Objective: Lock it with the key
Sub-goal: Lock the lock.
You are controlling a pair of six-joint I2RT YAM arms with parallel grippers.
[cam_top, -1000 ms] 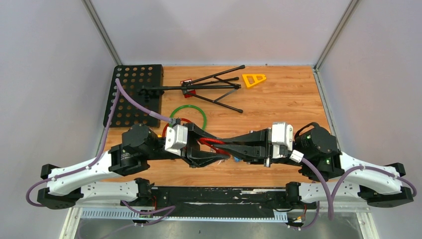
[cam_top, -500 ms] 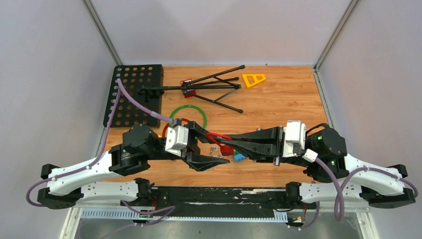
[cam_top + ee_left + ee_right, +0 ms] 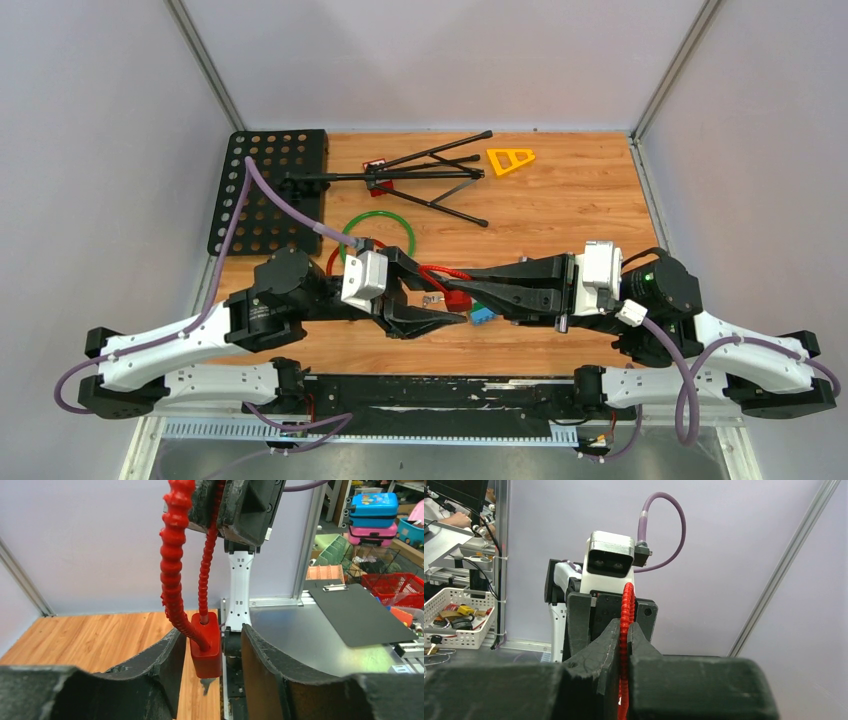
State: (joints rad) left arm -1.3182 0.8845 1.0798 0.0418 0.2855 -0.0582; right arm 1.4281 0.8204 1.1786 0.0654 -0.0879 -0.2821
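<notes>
1. Far left of the table (image 3: 570,210) we saw a black perforated board (image 3: 265,190), w/ a green ring (image 3: 378,214) just to its right. Neither belonged to the job.
2. Left of centre, the left gripper (image 3: 212,630) had its jaws partway apart and held nothing. They stood on either side of the red lock body (image 3: 206,652).
3. The lock body hung in the air betw. those jaws. It was close against one finger (image 3: 160,665), poss. touching, w/ a clear gap to the other.
4. Both ends of the red ribbed cable (image 3: 172,570) appeared to enter the top of the body, so the loop looked seated.
5. A small grey metal piece (image 3: 207,685) poked out under the body. We took it for the key in its keyhole, but it was too small to be sure.
6. Right of centre, the right gripper (image 3: 625,626) was clamped tight on the cable above the body and carried the whole lock.
7. Our judgement of the step: the right arm was presenting the lock and the left was lining up to grip the lock body.
8. Next move, as we judged it, calls for the left jaws to close on the lock body. The right arm should hold steady, since the body dangles on a flexible cable and could swing.
9. Toward the back right lay an orange triangle (image 3: 510,160), well apart from both arms.
</notes>
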